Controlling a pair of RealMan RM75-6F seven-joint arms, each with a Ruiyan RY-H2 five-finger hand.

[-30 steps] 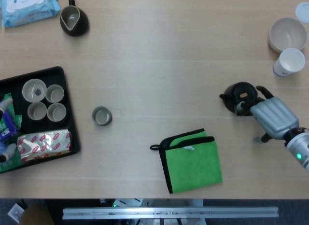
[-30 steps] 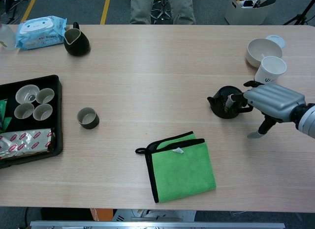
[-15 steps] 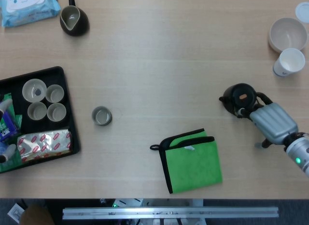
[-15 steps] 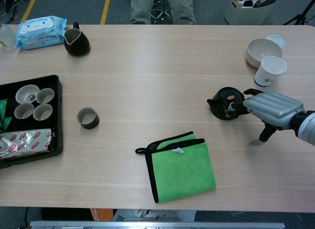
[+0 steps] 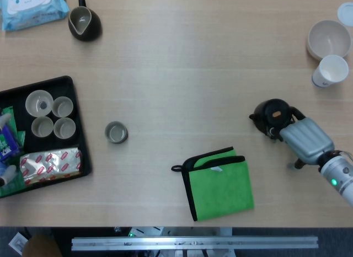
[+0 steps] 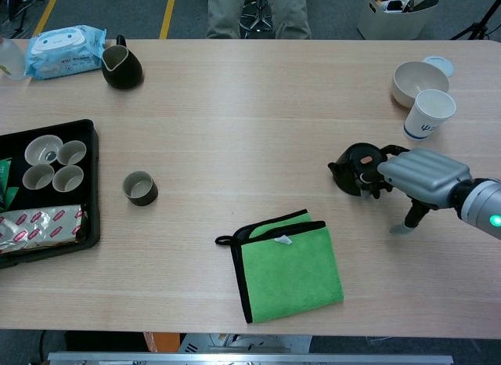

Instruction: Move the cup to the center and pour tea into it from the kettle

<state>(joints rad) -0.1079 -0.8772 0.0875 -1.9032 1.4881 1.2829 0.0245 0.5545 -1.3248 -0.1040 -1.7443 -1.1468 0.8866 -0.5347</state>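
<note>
Since a second ago the right hand [image 5: 302, 138] has slid down and toward the robot's side of the kettle [image 5: 272, 114]: its fingers now cover less of the lid, orange patch visible in both views. The kettle itself has shifted slightly toward the green cloth [image 5: 219, 182] and, in the chest view, sits upright with its lid [image 6: 365, 156] facing up. Kettle long axis runs spout to handle, roughly left-right across the worktop [image 5: 182, 75]; spout points left, toward the cup [image 5: 116, 132], handle points right into the hand. The right hand's fingers [image 6: 385, 152] curl around the handle side of the kettle [image 6: 356, 168], so it reads as gripping the kettle, though the contact point is hidden behind the hand's grey back [image 6: 423, 175]. Thumb sticks down-right, tip near the worktop; forearm trails off to the lower right. Kettle lies up and right of the green cloth, well apart from it. The cup stands upright well left of the green cloth, between it and the black tray [image 5: 80, 130], just beside the tray, untouched. Left hand shows only as fingertips at the left edge of the head view.
</note>
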